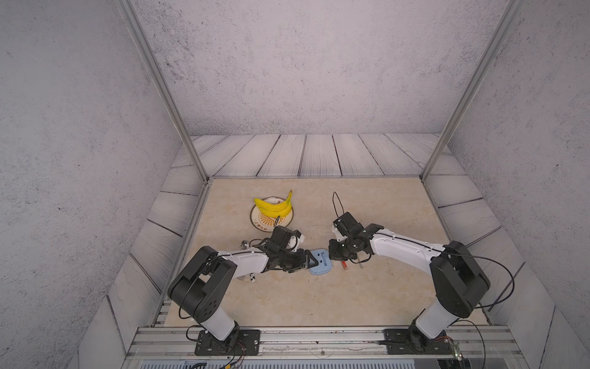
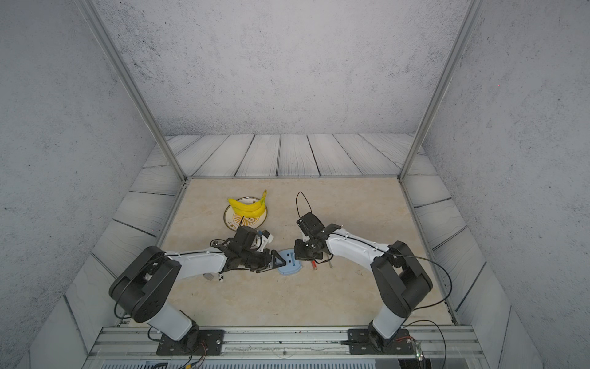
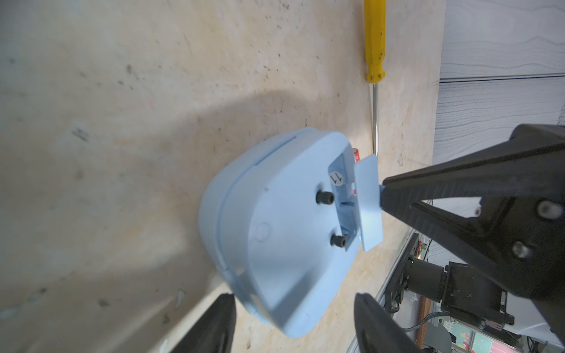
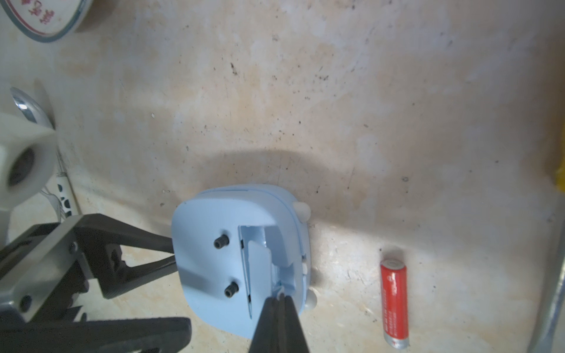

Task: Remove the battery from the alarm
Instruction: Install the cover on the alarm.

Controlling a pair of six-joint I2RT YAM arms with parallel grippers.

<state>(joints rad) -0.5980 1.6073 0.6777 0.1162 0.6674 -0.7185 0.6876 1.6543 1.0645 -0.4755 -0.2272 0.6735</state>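
Note:
The light-blue alarm lies face down between my two arms, back up. Its battery compartment is open and its cover flap stands lifted. The red battery lies loose on the table just right of the alarm. My right gripper is shut, its tips at the flap's end by the compartment. My left gripper is open and straddles the alarm's left edge. One finger touches that edge, and a gap shows at the other.
A yellow-handled screwdriver lies beyond the battery, under my right arm. A patterned plate with bananas sits behind my left arm. A metal spoon lies by the left wrist. Frame posts and walls border the table.

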